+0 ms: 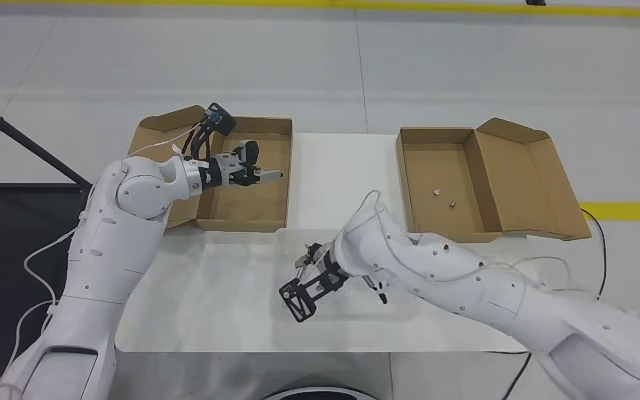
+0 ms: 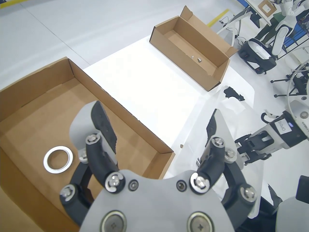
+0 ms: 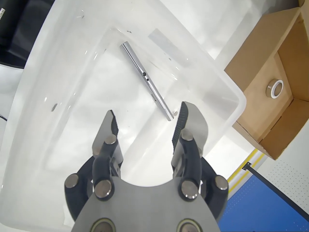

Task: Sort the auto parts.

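Note:
A shiny metal rod [image 3: 146,78] with two small holes lies flat in a clear plastic tray [image 3: 239,97]. My right gripper [image 3: 147,121] hangs open just above the tray, one fingertip close to the rod's near end; it sits at the table's front [image 1: 298,298]. A silver ring [image 2: 58,159] lies on the floor of the left cardboard box [image 2: 135,119], and the same ring [image 3: 275,88] lies inside that box [image 3: 256,78] in the right wrist view. My left gripper [image 2: 157,131] is open and empty over that box's inner wall [image 1: 270,176].
A second cardboard box [image 1: 440,195] with its lid folded out stands at the table's right back, holding two small metal parts [image 1: 452,203]. The white table [image 1: 340,190] runs bare between the two boxes. The right arm's gripper [image 2: 253,146] appears beyond my left fingers.

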You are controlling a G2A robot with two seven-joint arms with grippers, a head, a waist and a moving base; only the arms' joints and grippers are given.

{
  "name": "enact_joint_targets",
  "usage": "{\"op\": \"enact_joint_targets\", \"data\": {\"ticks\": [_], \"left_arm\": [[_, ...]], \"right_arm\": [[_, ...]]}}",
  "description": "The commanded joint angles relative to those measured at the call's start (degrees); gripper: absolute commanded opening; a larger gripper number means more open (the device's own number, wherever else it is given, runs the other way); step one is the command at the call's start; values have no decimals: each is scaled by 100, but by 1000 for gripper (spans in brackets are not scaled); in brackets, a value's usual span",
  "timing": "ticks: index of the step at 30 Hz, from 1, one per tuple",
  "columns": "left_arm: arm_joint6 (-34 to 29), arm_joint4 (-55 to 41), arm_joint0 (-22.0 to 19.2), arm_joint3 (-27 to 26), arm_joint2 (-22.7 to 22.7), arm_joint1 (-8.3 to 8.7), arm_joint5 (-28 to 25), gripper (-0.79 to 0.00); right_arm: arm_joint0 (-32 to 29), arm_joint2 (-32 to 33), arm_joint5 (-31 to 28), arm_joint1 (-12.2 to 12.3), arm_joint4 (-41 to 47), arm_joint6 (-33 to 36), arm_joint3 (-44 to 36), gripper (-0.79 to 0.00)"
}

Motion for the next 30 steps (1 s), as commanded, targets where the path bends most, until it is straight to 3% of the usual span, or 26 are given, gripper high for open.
{"op": "enact_joint_targets", "data": {"ticks": [1,10,30], "left_arm": [[0,0,0,0,0,0,0,0],[0,0,0,0,0,0,0,0],[0,0,0,0,0,0,0,0]], "right_arm": [[50,-77,0,-66,-26,-92,118,-413],[39,-235,0,-554,-67,68,840,-388],[-12,-235,0,-1592,379,946,2075,-425]]}}
